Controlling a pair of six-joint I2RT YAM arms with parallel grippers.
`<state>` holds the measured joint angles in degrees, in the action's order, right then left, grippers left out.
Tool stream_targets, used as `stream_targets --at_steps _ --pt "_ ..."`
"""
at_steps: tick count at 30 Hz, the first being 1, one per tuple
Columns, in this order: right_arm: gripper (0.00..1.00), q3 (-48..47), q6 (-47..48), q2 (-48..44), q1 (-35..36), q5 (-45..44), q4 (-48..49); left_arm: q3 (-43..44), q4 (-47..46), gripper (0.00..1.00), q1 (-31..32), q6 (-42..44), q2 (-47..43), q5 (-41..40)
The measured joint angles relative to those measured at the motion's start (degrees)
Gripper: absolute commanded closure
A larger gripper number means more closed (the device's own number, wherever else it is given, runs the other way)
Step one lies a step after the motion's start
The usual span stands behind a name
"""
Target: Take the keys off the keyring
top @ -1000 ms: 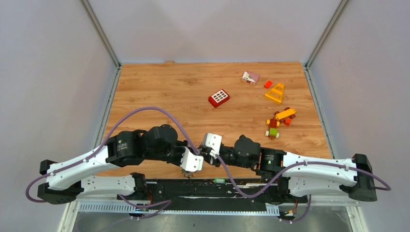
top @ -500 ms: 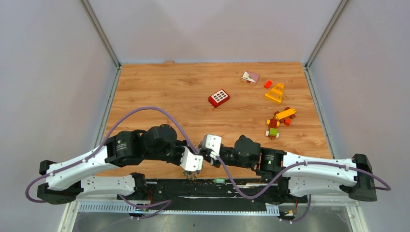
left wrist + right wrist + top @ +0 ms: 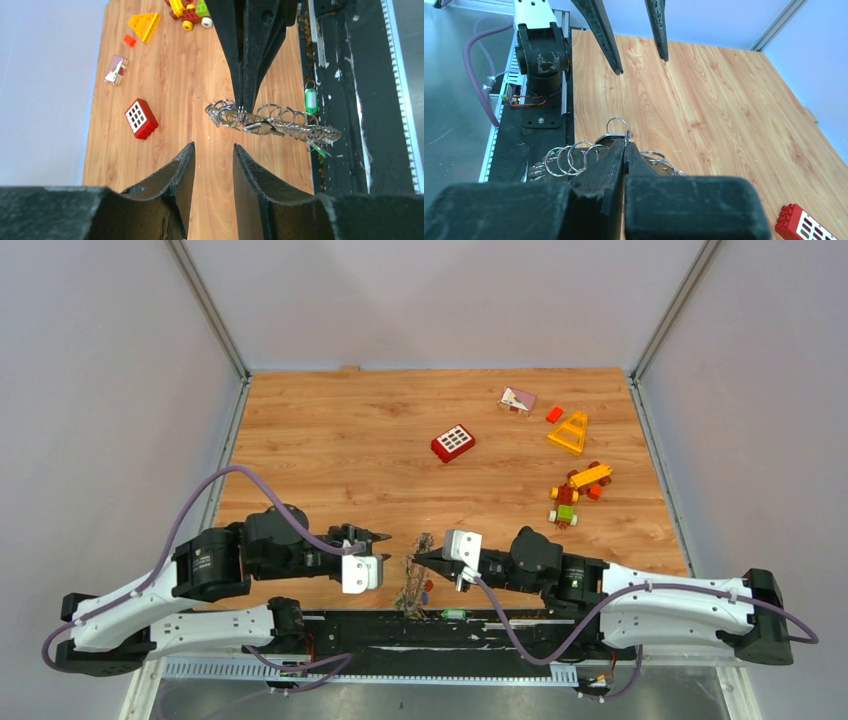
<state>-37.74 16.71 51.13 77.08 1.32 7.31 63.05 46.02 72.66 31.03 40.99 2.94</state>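
The right claw (image 3: 625, 143) is pinched tight on the keyring (image 3: 287, 119), gripping it partway along so the rest stretches out on both sides in a string of small loops with the keys (image 3: 262, 129) bunched under them. It is held high above the near edge of the table (image 3: 330, 440), at about 6 o'clock in the top view. This probably lifts the bunch off the wood so a single key can be reached from the side.

The left claw (image 3: 213, 147) sits at 9 o'clock of the bunch, pointing at it. Its fingers are parted to a moderate gap, hold nothing, and are apart from the metal. That looks like a line-up for taking one key while the other arm anchors the ring.

No key looks free of the ring, so I judge the task is barely started.

The loops overlap and the keys lie on one another, so singling one out is the hard part. The right claw's own fingers also cover a spot partway along the bunch.

A green tag (image 3: 311, 100) lies on the black rail (image 3: 520, 625) just to the right of the bunch's near end.

The red brick (image 3: 453, 443) at 12 o'clock, the yellow triangle (image 3: 569, 433) and the toy car (image 3: 575, 492) at 1 to 2 o'clock lie well apart and block nothing.
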Motion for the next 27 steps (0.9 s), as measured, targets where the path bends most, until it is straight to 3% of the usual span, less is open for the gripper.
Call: stream_targets --at_steps 10,19,27 --pt "1.00 2.60 2.05 -2.23 -0.02 2.29 4.42 -8.66 -10.34 0.53 0.00 -5.92 -4.66 2.82" --pt "1.00 3.23 3.08 -3.41 -0.02 2.84 6.27 -10.51 -17.05 0.51 0.00 -11.30 -4.74 3.23" --pt "1.00 3.26 3.45 -3.72 -0.02 2.80 6.73 -12.44 -20.68 0.56 0.00 -15.17 -4.59 3.50"
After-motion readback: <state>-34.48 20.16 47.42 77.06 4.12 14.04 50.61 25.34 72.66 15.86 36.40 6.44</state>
